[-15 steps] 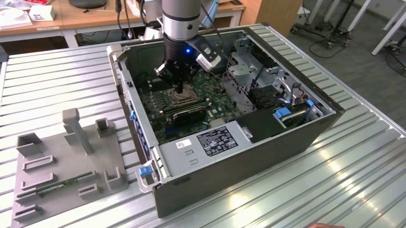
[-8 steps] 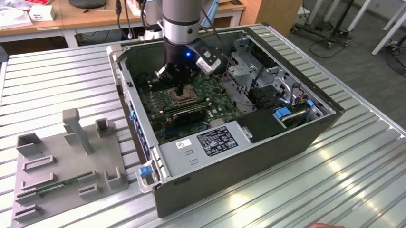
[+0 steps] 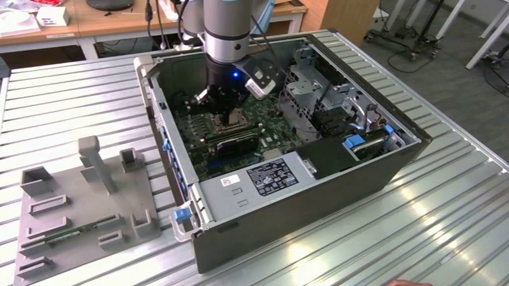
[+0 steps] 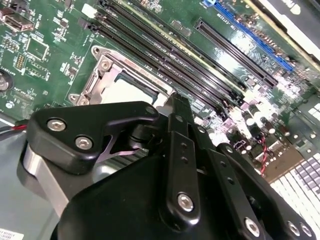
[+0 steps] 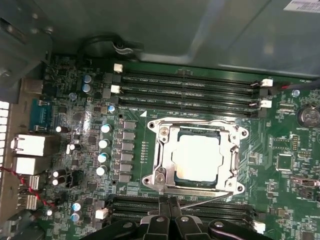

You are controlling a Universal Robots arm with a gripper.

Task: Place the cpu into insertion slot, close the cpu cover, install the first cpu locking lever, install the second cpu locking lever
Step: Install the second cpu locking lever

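In the first wrist view the cpu (image 5: pixel 197 157) lies flat in the insertion slot (image 5: pixel 150 180), its pale metal top showing through the window of the cpu cover (image 5: pixel 165 150), which lies down over it. A thin wire locking lever (image 5: pixel 207 199) runs slanted along the slot's edge, its end right beside my gripper (image 5: pixel 168 207). The two black fingers are pressed together, shut, at that edge. In the second wrist view the fingertips (image 4: pixel 178 102) sit at the corner of the cover (image 4: pixel 102 80) and cpu (image 4: pixel 131 84). In the exterior view the gripper (image 3: pixel 228 117) reaches down inside the computer case (image 3: pixel 318 196).
Long black memory slots (image 5: pixel 190 90) flank the socket on two sides. Capacitors (image 5: pixel 104 144) and rear ports (image 5: pixel 30 147) stand to one side. In the exterior view a drive cage (image 3: pixel 314 89) and power supply (image 3: pixel 263 176) crowd the case; a grey fixture (image 3: pixel 80 202) lies at the exterior view's left.
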